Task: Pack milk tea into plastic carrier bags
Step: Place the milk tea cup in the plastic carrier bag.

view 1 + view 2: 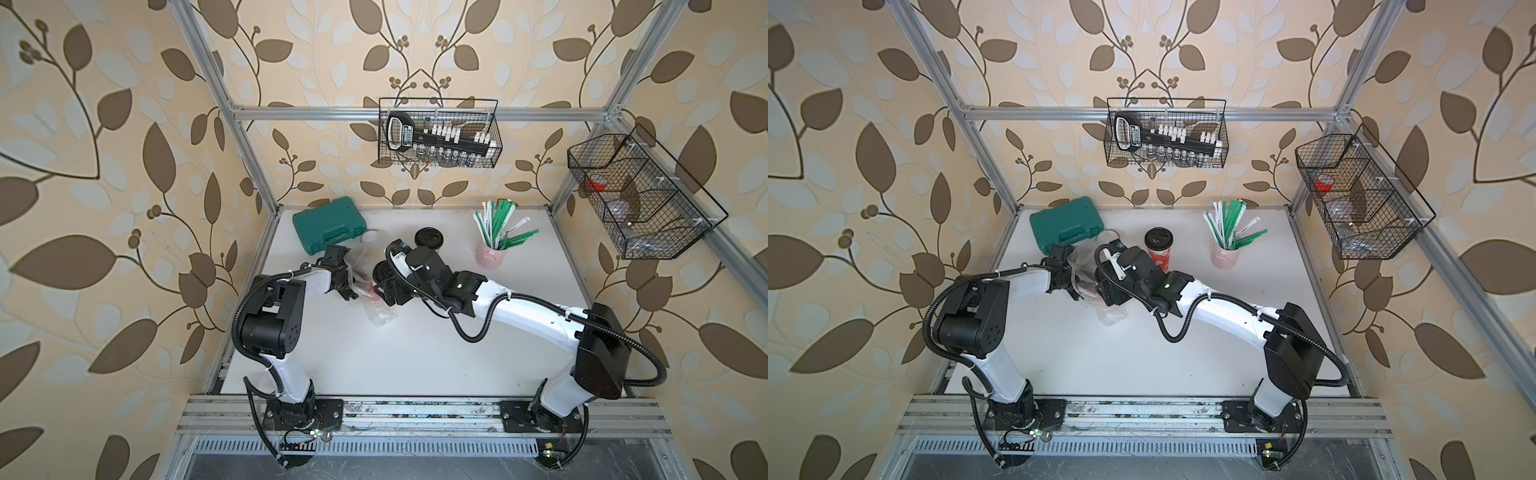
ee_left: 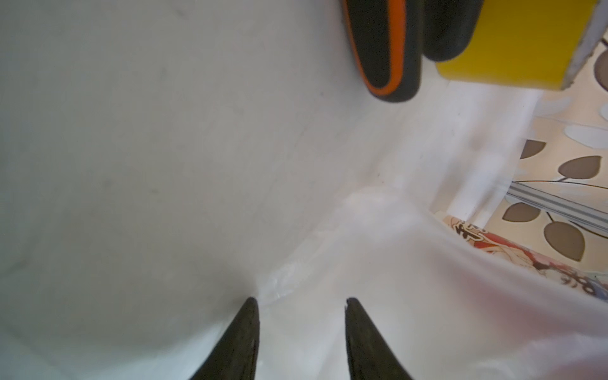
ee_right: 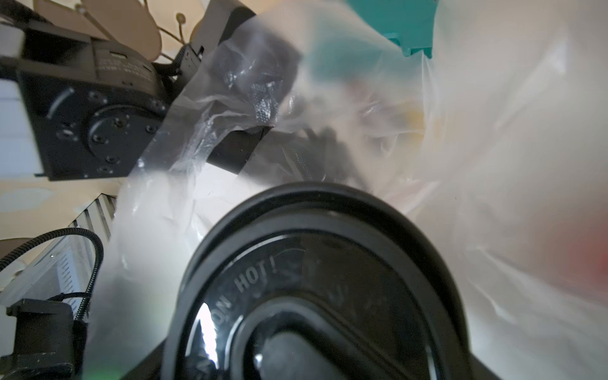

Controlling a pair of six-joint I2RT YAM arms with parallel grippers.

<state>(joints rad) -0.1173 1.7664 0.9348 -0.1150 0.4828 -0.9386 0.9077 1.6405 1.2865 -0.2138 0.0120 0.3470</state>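
Two tall red patterned paper cups with round black plastic lids are showing. The upright cup [image 1: 1159,251] is standing on the white tabletop [image 1: 415,353] behind the right arm. The tilted cup [image 3: 312,279] is leaning partly inside the one thin, clear, crinkly plastic bag [image 1: 376,311], which is lying crumpled between the two claws. One green plastic case [image 1: 328,226] and one pink cup of green-and-white straws [image 1: 492,253] are sitting at the back, and two black wire baskets [image 1: 438,133] are hanging on the frame. Both arms are reaching inward over the middle of the tabletop. The left claw [image 2: 300,306] is holding its jaws apart, with bag film draping beside them (contact is too blurred to tell). The right claw [image 1: 387,296] is clamping wide around the tilted cup's lidded end, with its wrist bending down toward the bag.
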